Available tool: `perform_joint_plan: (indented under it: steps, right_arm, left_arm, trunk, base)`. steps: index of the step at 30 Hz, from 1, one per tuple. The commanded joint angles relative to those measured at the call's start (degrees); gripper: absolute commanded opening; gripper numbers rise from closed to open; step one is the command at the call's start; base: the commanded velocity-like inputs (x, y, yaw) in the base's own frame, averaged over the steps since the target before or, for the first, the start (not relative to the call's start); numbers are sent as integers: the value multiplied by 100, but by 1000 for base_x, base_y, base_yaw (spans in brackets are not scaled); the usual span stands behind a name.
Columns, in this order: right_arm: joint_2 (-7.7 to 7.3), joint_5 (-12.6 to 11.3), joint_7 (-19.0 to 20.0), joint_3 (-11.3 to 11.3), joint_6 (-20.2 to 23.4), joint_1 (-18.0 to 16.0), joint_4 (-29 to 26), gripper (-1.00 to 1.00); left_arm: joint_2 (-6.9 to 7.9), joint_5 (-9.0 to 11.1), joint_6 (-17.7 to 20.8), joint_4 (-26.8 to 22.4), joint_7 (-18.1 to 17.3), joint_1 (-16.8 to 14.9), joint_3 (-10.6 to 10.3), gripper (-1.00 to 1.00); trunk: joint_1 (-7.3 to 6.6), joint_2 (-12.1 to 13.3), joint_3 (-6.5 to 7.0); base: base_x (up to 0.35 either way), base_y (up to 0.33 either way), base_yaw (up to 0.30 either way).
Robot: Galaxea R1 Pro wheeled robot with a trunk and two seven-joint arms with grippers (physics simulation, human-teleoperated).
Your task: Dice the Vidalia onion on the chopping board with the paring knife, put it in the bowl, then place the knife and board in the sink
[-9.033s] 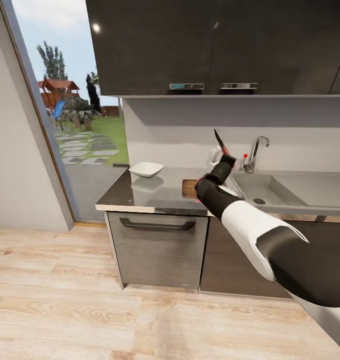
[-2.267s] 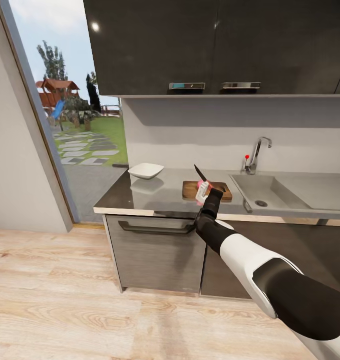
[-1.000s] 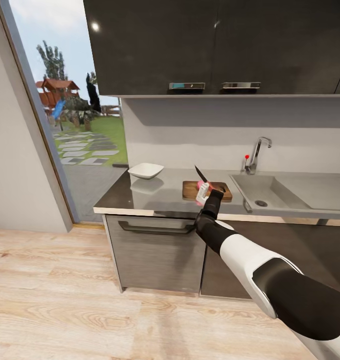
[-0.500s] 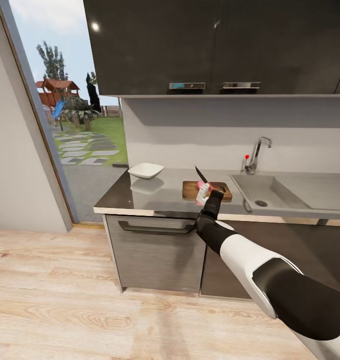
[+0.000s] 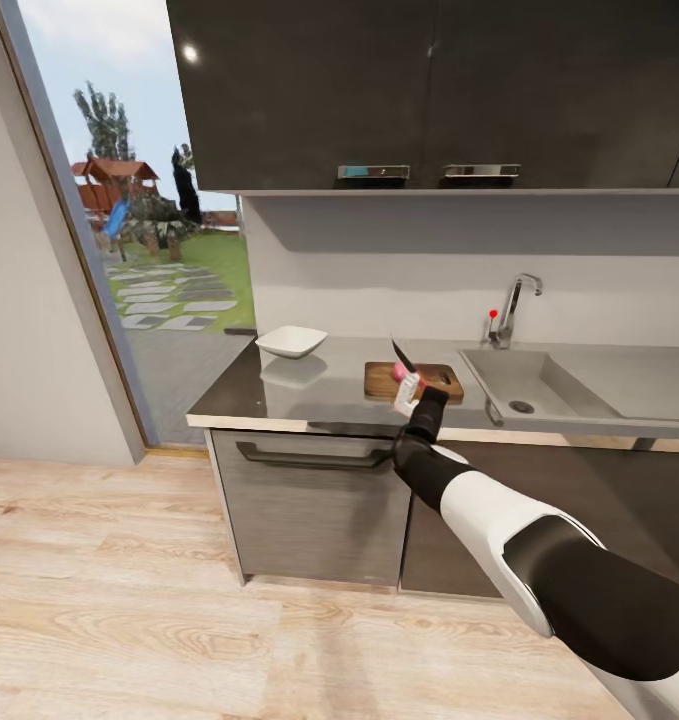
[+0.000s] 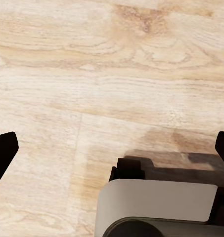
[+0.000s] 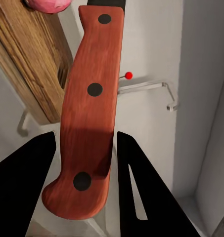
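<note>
Right claw point(image 7: 82, 148) pinches the knife point(image 5: 407, 368) by its handle, blade tilted up over the near edge of the board point(image 5: 381, 377). The pinkish lump point(image 5: 413, 373) there is probably the onion. Risk: an angled cut rolls it off the board.

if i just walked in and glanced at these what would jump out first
The right gripper holding the paring knife by its red-brown riveted handle, blade tilted up over the chopping board on the countertop. A pink rounded thing sits on the board. Next, the white bowl to the left near the tall glass door, and the sink with its chrome tap to the right.
</note>
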Motion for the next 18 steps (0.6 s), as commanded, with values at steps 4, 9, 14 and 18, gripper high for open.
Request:
perform_joint_plan:
  steps: [4, 9, 14, 18]
  right_arm:
    - [1, 7, 3, 19, 22, -5, 68, -100]
    - [1, -42, 4, 16, 16, -5, 88, -100]
    - [1, -54, -2, 4, 9, -5, 76, -100]
    - [1, -51, -8, -4, 7, -5, 50, -100]
  left_arm:
    - [-1, 39, -42, 24, -7, -10, -8, 100]
    - [-1, 39, -42, 22, -2, -10, -9, 100]
    - [-1, 39, -42, 24, -3, -10, -6, 100]
    - [-1, 39, -42, 24, -4, -10, -8, 100]
  trunk:
    - [0, -3, -6]
    - [0, -3, -6]
    - [0, -3, -6]
    - [0, -3, -6]
  base:
    - [0, 0, 0]
    - [0, 0, 0]
    - [0, 0, 0]
    - [0, 0, 0]
